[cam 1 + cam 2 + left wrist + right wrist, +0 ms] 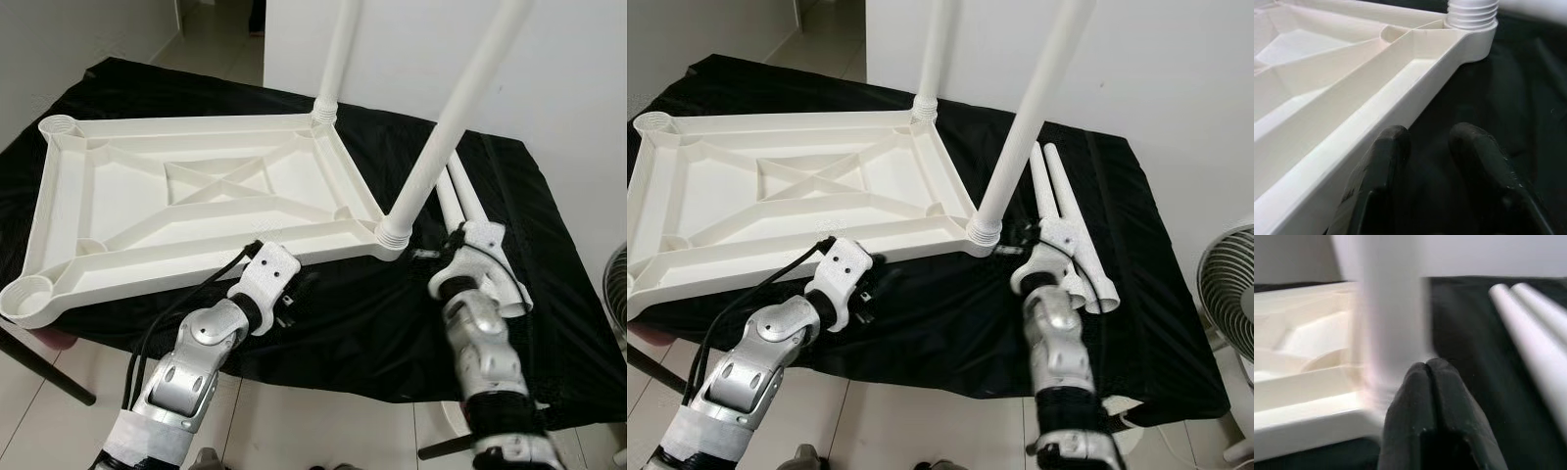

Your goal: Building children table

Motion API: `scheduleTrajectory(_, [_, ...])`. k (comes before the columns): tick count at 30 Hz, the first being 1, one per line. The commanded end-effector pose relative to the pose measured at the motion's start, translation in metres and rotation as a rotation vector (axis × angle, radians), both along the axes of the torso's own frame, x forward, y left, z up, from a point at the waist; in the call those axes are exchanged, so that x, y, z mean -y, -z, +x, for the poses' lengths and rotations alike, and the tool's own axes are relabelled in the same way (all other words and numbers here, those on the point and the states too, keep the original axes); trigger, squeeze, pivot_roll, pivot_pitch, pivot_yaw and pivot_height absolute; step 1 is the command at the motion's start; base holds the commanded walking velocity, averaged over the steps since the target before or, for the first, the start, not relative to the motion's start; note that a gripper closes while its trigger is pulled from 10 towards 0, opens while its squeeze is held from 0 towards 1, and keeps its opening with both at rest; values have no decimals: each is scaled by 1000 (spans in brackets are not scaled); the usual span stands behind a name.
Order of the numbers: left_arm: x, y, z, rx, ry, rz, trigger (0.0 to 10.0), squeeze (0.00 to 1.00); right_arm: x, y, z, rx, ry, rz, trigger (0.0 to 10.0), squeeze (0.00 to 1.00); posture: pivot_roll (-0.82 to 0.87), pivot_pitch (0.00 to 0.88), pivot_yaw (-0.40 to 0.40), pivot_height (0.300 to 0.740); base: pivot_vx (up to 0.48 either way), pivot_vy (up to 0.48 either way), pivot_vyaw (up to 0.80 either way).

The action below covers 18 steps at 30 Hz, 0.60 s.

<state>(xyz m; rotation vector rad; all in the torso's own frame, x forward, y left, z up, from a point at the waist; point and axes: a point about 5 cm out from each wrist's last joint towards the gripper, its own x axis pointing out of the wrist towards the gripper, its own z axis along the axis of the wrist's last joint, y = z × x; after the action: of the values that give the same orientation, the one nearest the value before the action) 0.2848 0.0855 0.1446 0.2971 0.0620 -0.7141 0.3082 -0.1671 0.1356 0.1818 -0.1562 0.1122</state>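
We find no readable text, label, brand, number or sign anywhere: the white tabletop (196, 196), its legs (456, 108) and the black cloth (549, 284) all show plain, unmarked surfaces.

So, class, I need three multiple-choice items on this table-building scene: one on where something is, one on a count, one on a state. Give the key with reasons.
1. Where do the loose legs lie?
A. On the black cloth, to the right of the tabletop
B. On the floor tiles
C. Across the tabletop's ribs

2. How many legs stand fitted in the tabletop?
A. None
B. Two
C. Four

3. How are the right gripper fingers?
A. Wide apart
B. Pressed together
C. Clamped on a loose leg

Key: 1 A, they lie side by side on the black cloth next to the right arm. 2 B, the near leg and the far leg rise from the two right-hand corners, while the left-hand sockets are empty. 3 B, the right wrist view shows the tips touching with nothing between.
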Motion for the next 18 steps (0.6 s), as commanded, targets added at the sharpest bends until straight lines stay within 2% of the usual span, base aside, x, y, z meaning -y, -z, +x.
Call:
scheduleTrajectory(1, [-7, 0, 9, 33, -192, 3, 10000, 0, 0, -2, -7, 14, -6, 6, 10000, 0, 145, 76, -115, 740, 0, 0, 0])
scheduleTrajectory(5, [-14, -3, 16, 54, -246, 2, 10000, 0, -3, 6, -21, 2, -12, 17, 10000, 0, 129, 73, -107, 740, 0, 0, 0])
scheduleTrajectory(8, [-14, -5, 17, 61, -251, -5, 10000, 0, -3, 7, -23, -1, -11, 16, 10000, 0, 129, 73, -107, 740, 0, 0, 0])
scheduleTrajectory(11, [-14, -11, 17, 83, -229, -26, 10000, 0, -1, 11, -28, -15, -4, 9, 10000, 0, 116, 70, -96, 740, 0, 0, 0])
scheduleTrajectory(13, [-12, -16, 15, 107, -176, -47, 10000, 0, 0, 10, -30, -19, 2, 5, 10000, 0, 108, 65, -88, 740, 0, 0, 0])
scheduleTrajectory(18, [-11, -13, 14, 105, -175, -20, 10000, 0, -1, 8, -29, -13, -1, 1, 10000, 0, 109, 66, -88, 740, 0, 0, 0])
